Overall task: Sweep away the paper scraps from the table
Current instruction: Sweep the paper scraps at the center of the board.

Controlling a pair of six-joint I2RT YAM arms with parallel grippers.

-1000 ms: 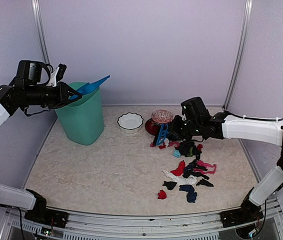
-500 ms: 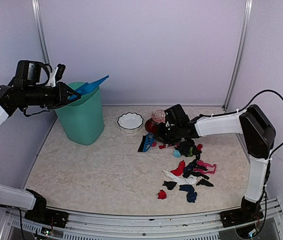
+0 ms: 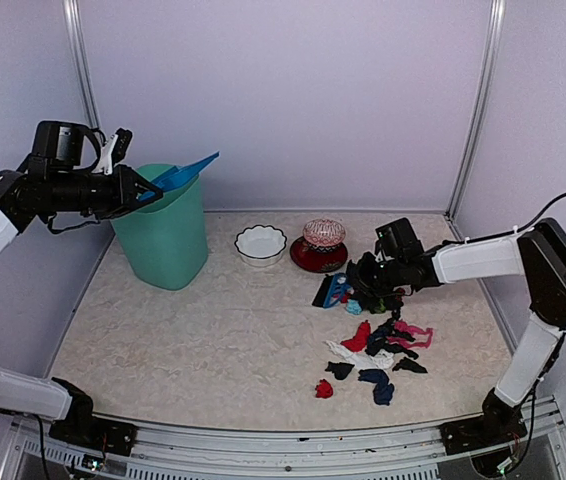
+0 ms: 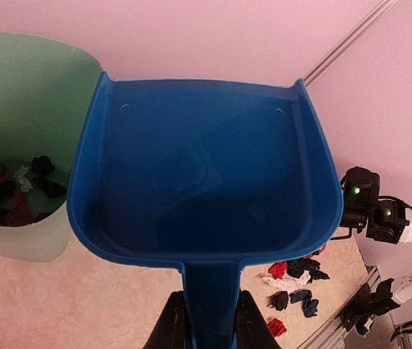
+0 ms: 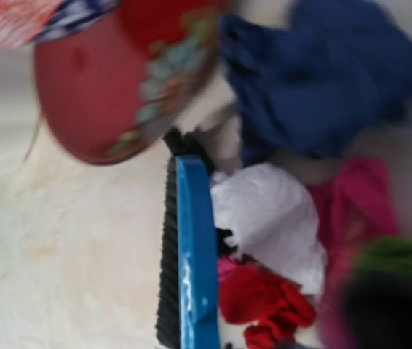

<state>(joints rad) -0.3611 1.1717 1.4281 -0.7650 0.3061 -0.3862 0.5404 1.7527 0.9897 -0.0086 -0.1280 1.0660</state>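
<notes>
**Brush swings back to the pile's far-left edge**

The right gripper, clamped shut on the brush, has just reversed. Half a second ago it held the brush out to the left of the loose red bits; now the brush sits further right, pressed against the far-left fringe of the scraps. The right wrist view shows white, red and pink wads by its blue back, with the red dish just beyond. That stroke seems to have drawn the stray pieces in toward the main heap.

The heap itself is unchanged, lying right of centre on the table and trailing toward the near edge.

The left gripper has not moved. It is closed on the handle of the dustpan, which is empty and held over the bin at far left. The bin already holds some wads. Most of the sweeping looks still to be done, and the pan must come down before the heap can be cleared.
</notes>
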